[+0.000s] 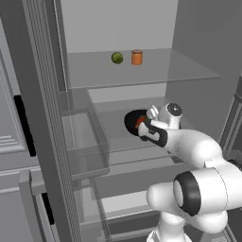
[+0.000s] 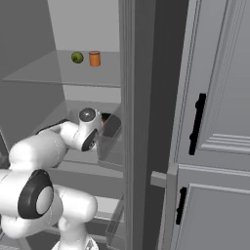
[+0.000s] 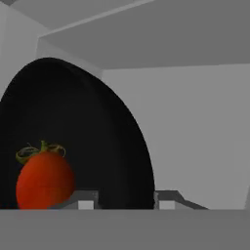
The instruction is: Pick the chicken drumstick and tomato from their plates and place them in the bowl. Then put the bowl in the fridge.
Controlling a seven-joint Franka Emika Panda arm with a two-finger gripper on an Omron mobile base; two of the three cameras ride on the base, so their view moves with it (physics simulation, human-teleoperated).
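Note:
The black bowl is inside the open fridge at a middle glass shelf. In the hand view the bowl looms large and tilted, with the red tomato lying in its hollow, green stalk up. A red spot of the tomato shows past the hand. My gripper reaches in at the bowl's near rim, fingers closed on the rim edge, so it is holding the bowl. From the left base view the gripper sits right against the bowl. The chicken drumstick is hidden and the plates are out of view.
A green ball and an orange can stand on the shelf above. The open door's clear bins hang close at the left. Grey cabinet doors with black handles flank the fridge on the right.

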